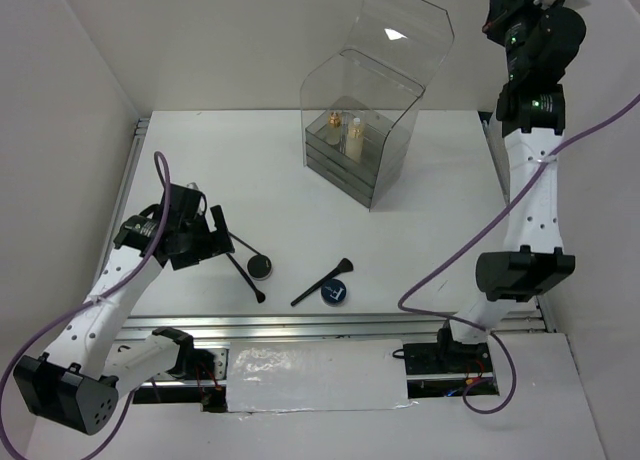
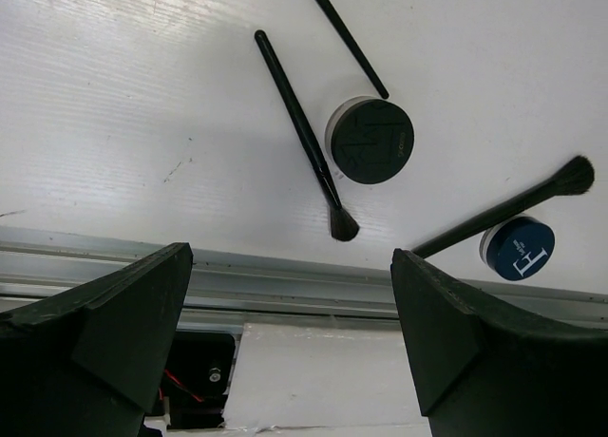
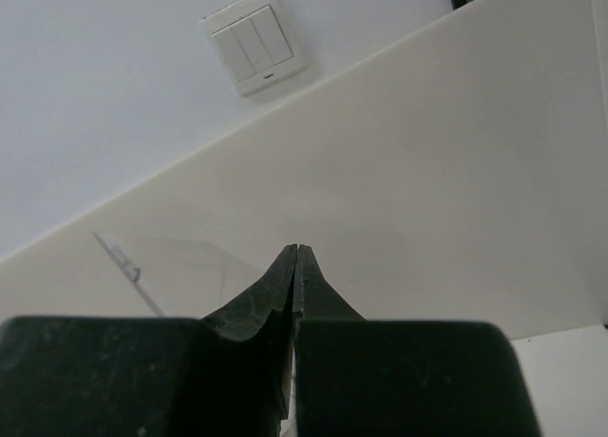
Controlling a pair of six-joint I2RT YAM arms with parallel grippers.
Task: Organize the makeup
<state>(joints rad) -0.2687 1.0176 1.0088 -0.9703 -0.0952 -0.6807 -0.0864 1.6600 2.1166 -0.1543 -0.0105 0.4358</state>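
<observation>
Three brushes (image 2: 294, 123) (image 2: 347, 38) (image 2: 503, 214), two jars (image 2: 370, 141) (image 2: 518, 249) lie loose; left pincer (image 2: 290, 266) spread, right pincer (image 3: 296, 255) pressed together.

I'm driving this from afar, and it reads as a robotics lab test cell, not a home. The white surface (image 1: 430, 240) is boxed in by plain white panels (image 1: 70, 90) at the sides and back, and edged with aluminium rails (image 1: 300, 325) of the sort used for rig frames. The left arm (image 1: 95, 305) and right arm (image 1: 530, 195) are bolted at the near edge, with purple cables (image 1: 450, 262) looping loose and bare wiring (image 1: 205, 378) by the bases. My right wrist camera shows a painted wall with a triple light switch (image 3: 255, 40).
</observation>
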